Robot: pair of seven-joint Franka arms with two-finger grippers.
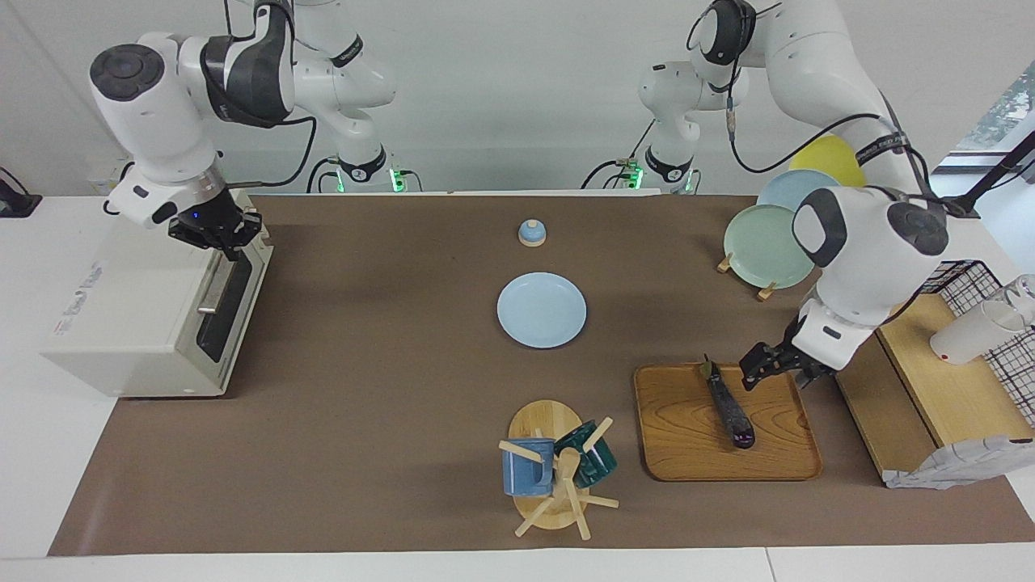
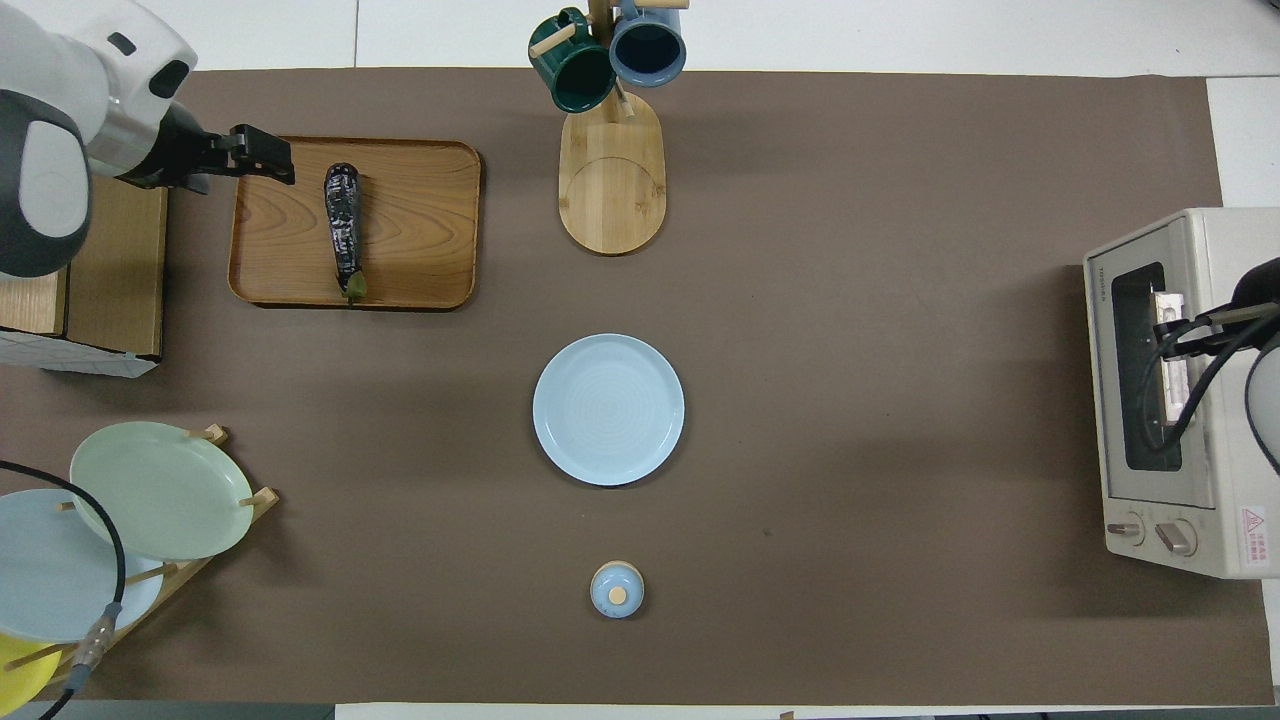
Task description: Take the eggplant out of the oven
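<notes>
The facing view shows the mug rack [image 1: 554,477] nearest, then the eggplant [image 1: 730,409] on the wooden tray [image 1: 687,453], the left gripper [image 1: 756,373] just beside it, jaws wide. Overhead, the right gripper [image 2: 1180,335], jaws closed, sits at the oven [image 2: 1180,390] door.

Brown-covered table [image 1: 364,420]: oven [image 1: 154,315], plate [image 1: 541,309], tray [image 1: 724,424], mug stand [image 1: 546,465].
</notes>
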